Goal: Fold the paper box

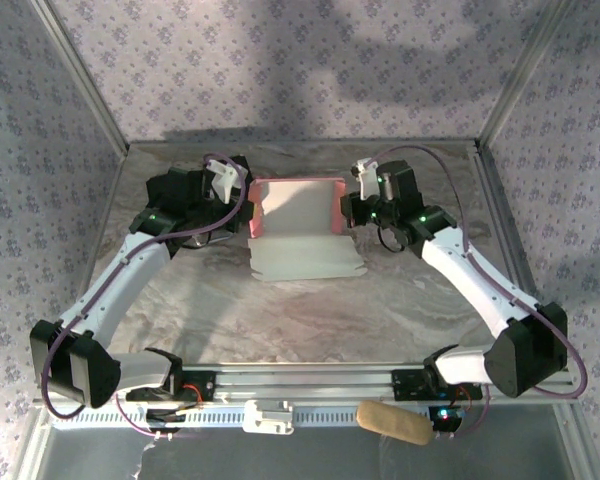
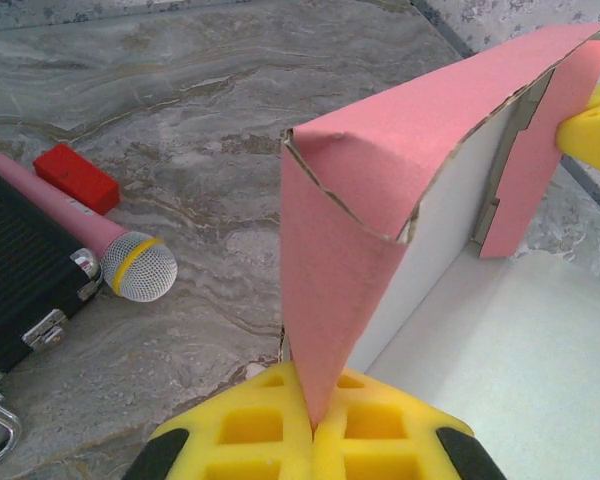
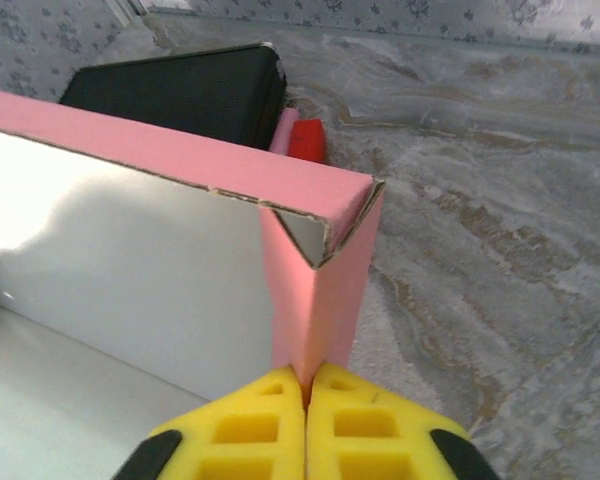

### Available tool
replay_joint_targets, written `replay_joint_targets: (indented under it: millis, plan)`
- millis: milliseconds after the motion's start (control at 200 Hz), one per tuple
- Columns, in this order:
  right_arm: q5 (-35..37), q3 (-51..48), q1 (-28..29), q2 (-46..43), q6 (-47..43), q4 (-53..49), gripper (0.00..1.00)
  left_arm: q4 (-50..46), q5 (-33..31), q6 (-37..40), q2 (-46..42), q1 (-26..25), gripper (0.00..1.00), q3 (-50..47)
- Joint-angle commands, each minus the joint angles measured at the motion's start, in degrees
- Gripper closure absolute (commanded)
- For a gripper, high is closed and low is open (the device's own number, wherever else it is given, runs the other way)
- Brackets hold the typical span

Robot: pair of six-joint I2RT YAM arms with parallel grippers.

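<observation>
Yellow fingers [image 2: 205, 440] pinch both ends of the paper box [image 1: 295, 225].
Left gripper [image 2: 315, 425] and right gripper [image 3: 305, 385] each squeeze a pink flap tight; a hard pull could rip the frayed corners, or a flap could slip out and flop. The box hangs above the table [image 1: 180, 300] between them, long side running left to right, open side up, one whitish flap flat toward the arms.

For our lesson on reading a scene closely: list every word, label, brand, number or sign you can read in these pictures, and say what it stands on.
No text can be read in these pictures.
The paper box is plain pink outside and whitish inside.
The black case, the microphone and the red block show no legible marking.
The walls bear a small flower pattern, not writing.
</observation>
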Motion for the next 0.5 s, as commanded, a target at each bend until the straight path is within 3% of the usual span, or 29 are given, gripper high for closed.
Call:
replay_joint_targets:
  millis: [0,195,495]
  plan:
    - [1.31,1.12,2.79,0.39,-0.64,1.64,1.0,2.09,2.96,0.37,-1.47,-0.65,1.0,0.95]
    - [6.59,-0.25,4.37,1.29,-0.23,2.24,1.0,3.07,-1.26,-0.02,0.46,-2.36,1.0,-0.79]
    - [13.59,-8.32,6.08,3.51,4.14,6.85,1.0,15.72,-18.81,-5.96,6.69,-9.9,1.0,-11.86]
